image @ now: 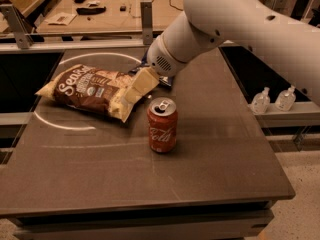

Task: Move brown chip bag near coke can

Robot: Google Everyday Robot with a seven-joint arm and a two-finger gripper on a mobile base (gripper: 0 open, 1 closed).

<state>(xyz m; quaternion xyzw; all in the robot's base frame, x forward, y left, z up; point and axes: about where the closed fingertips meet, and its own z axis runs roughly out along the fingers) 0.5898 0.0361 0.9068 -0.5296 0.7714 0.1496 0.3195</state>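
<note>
Claw (pixel 138 88) at crinkly brown chip bag (pixel 87 86) (cylindrical coke can (pixel 162 125) beside).

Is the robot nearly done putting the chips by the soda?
Not yet, it looks like. Done: nothing yet; the chip bag lies on the table with its pale end close beside the coke can, a small gap between them. In hand: the gripper is at that end of the bag, just behind the can. Left: probably to grasp the bag, move it closer to the can and let go.
</note>
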